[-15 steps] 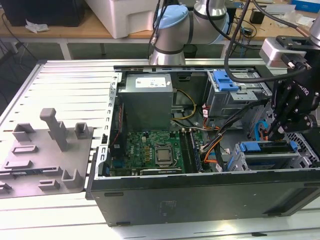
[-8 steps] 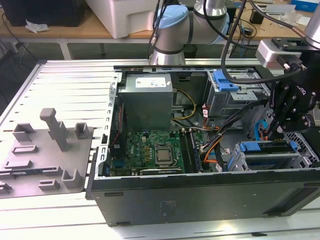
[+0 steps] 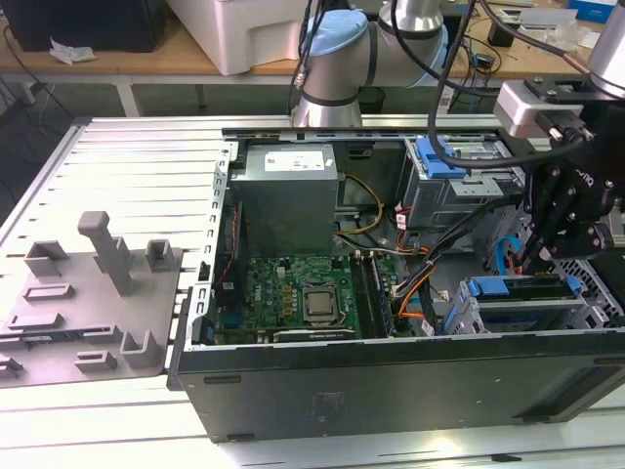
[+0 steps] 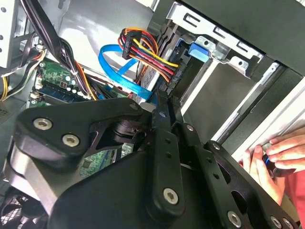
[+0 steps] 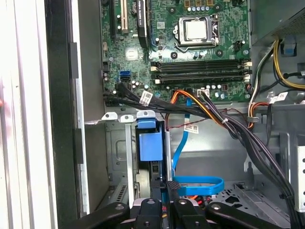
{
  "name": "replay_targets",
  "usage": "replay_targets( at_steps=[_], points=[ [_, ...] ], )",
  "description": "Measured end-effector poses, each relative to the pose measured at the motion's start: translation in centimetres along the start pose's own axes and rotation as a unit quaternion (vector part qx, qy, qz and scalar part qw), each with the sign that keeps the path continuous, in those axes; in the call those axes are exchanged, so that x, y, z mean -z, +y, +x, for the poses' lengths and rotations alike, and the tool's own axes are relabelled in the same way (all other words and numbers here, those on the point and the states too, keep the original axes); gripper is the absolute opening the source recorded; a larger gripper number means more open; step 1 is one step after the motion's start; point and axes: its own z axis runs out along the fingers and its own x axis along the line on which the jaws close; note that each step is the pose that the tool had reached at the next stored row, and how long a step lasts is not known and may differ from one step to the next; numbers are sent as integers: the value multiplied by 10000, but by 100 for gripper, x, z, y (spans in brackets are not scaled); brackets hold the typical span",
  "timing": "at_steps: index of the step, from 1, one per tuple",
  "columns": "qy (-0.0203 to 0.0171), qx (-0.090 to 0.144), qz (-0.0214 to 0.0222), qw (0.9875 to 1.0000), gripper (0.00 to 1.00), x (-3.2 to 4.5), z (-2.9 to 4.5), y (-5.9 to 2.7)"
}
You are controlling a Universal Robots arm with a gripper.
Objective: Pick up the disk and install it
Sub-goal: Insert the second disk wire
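Observation:
The disk [image 3: 520, 287] lies in the grey drive cage [image 3: 467, 315] at the front corner of the open computer case, on the exterior view's right, with its blue caddy rail showing along the top. In the first wrist view the blue caddy end [image 5: 147, 143] sits in the cage slot. My black gripper [image 3: 527, 258] hangs just above the disk's rear edge. Its fingers [image 5: 172, 190] are closed on something thin, next to a looped blue data cable [image 5: 198, 185]. The closed fingers [image 4: 163, 107] point toward the cage and its blue tab [image 4: 199, 50].
A second cage with a blue latch bracket [image 3: 439, 156] stands at the back of the case. The motherboard [image 3: 303, 298], power supply [image 3: 288, 195] and bundled cables [image 5: 224, 119] fill the case. A grey fixture with posts [image 3: 93, 293] lies outside it. A person's hands hold a small dark object beside the case.

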Motion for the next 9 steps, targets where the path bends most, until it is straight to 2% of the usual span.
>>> replay_targets(
  at_steps=[3,9],
  points=[
    [-1,22,32,10000,16,-1,0,6],
    [-2,23,38,10000,16,-3,12,5]
  ],
)
